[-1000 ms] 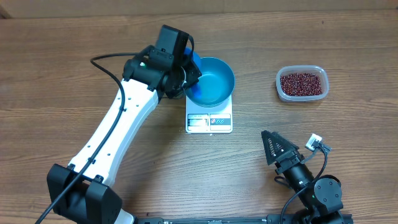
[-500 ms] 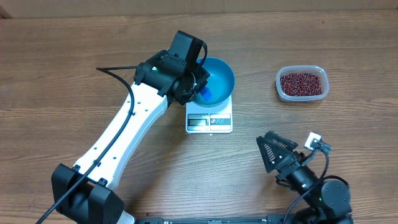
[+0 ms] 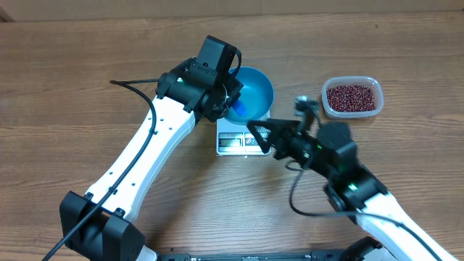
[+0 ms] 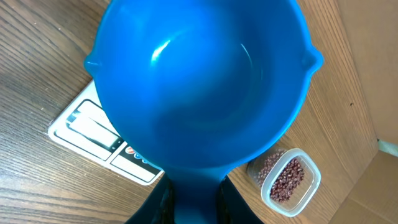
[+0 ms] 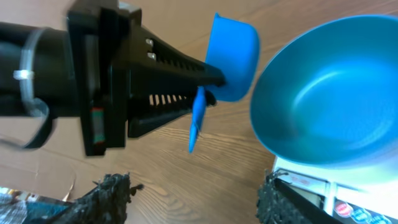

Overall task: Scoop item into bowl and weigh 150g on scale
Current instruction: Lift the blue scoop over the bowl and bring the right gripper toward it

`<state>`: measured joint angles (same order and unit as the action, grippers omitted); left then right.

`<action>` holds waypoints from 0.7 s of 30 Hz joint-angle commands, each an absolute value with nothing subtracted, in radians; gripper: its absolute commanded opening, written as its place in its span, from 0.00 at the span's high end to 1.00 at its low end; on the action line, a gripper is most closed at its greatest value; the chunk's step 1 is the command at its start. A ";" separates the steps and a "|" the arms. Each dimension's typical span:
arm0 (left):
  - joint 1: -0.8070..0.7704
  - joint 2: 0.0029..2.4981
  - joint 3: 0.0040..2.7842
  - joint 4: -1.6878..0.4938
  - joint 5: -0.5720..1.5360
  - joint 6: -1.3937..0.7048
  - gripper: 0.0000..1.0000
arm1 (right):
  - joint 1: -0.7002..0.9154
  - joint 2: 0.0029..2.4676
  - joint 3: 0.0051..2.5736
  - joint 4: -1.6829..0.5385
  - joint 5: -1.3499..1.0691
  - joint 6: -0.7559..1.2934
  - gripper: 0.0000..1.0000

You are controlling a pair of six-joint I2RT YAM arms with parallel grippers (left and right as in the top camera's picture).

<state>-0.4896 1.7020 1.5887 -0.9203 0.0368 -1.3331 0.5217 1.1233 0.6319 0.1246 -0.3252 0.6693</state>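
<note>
While left hand (image 4: 194, 208) is pinching the blue scoop (image 5: 233, 59) beside the empty bowl (image 3: 259, 87), right hand (image 3: 264, 138) is hovering spread; best dipping deep into the beans (image 3: 351, 96), lifting level.

**Right gripper (image 3: 259, 138) swings in to the scale (image 3: 230, 143); scoop (image 3: 239, 109) hangs over the bowl (image 3: 257, 85)**

The right gripper leaves the table's 5 o'clock corner and now reaches toward 10 o'clock. Its fingers are over the scale's 4 o'clock corner, just below the bowl. The left gripper (image 3: 232, 103) holds still. The scoop it carries, earlier at the bowl's 9 o'clock rim, now hangs over the bowl's 7 o'clock edge.
</note>
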 commanded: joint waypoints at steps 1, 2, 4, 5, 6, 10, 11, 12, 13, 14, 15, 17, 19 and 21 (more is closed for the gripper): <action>-0.493 1.684 1.611 -0.919 0.026 -1.351 0.96 | 0.550 1.216 0.672 0.205 -0.305 0.646 0.36; -0.493 1.684 1.611 -0.920 0.026 -1.351 0.96 | 0.551 1.246 0.673 0.243 -0.305 0.651 0.37; -0.493 1.684 1.611 -0.923 0.027 -1.351 0.96 | 0.551 1.276 0.673 0.293 -0.304 0.654 0.42; -0.493 1.684 1.611 -0.926 0.027 -1.351 0.96 | 0.551 1.282 0.673 0.314 -0.304 0.654 0.43; -0.493 1.684 1.611 -0.931 0.027 -1.351 0.96 | 0.551 1.287 0.673 0.336 -0.304 0.654 0.44; -0.493 1.684 1.611 -0.933 0.027 -1.359 0.96 | 0.551 1.294 0.677 0.366 -0.278 0.657 0.45; -0.493 1.684 1.611 -0.935 0.027 -1.365 0.96 | 0.551 1.298 0.677 0.371 -0.278 0.662 0.45; -0.493 1.684 1.611 -0.936 0.027 -1.369 0.96 | 0.551 1.303 0.677 0.380 -0.278 0.682 0.45; -0.493 1.684 1.611 -0.936 0.027 -1.369 0.96 | 0.551 1.310 0.677 0.393 -0.279 0.688 0.45; -0.493 1.684 1.611 -0.935 0.027 -1.370 0.96 | 0.551 1.319 0.677 0.415 -0.282 0.688 0.46; -0.493 1.684 1.611 -0.935 0.027 -1.370 0.96 | 0.551 1.325 0.677 0.424 -0.282 0.690 0.46; -0.493 1.684 1.611 -0.935 0.027 -1.370 0.96 | 0.551 1.344 0.677 0.443 -0.282 0.714 0.50; -0.493 1.684 1.611 -0.935 0.027 -1.370 0.96 | 0.551 1.358 0.677 0.448 -0.286 0.725 0.51; -0.493 1.684 1.611 -0.935 0.027 -1.374 0.96 | 0.551 1.368 0.677 0.456 -0.286 0.733 0.51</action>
